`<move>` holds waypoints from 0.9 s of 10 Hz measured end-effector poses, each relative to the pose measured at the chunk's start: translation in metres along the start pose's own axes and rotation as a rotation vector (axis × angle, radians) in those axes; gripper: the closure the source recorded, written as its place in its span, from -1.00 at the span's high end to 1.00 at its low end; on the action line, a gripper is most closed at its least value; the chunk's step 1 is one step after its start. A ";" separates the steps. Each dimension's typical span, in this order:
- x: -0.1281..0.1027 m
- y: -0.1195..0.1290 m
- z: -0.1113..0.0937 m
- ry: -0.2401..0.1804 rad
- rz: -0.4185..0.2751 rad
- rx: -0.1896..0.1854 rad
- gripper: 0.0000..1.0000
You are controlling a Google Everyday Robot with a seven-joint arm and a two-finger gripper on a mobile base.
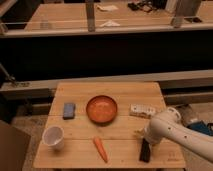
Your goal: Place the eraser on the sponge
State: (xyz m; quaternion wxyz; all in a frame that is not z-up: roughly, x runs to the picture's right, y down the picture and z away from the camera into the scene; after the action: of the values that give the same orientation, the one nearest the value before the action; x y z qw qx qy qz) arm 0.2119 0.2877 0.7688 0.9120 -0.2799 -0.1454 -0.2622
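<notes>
The eraser point(145, 151) is a small black oblong block lying on the wooden table point(80, 134) near its front right corner. My gripper point(146, 141) reaches down from the white arm point(172, 131) at the right and sits right over the eraser's upper end, which it hides. The sponge point(69, 110) is a flat blue-grey pad on the table's left side, far from the eraser, with the orange bowl between them.
An orange bowl point(102, 109) stands at the table's centre. A carrot point(100, 149) lies at the front middle, a white cup point(53, 137) at the front left, and a white patterned box point(141, 110) at the right behind the arm.
</notes>
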 end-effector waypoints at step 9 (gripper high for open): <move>-0.002 0.006 0.013 -0.005 0.012 -0.004 0.59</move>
State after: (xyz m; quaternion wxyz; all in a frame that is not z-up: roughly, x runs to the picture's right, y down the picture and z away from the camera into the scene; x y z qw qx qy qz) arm 0.2116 0.3001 0.7756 0.9126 -0.2834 -0.1456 -0.2562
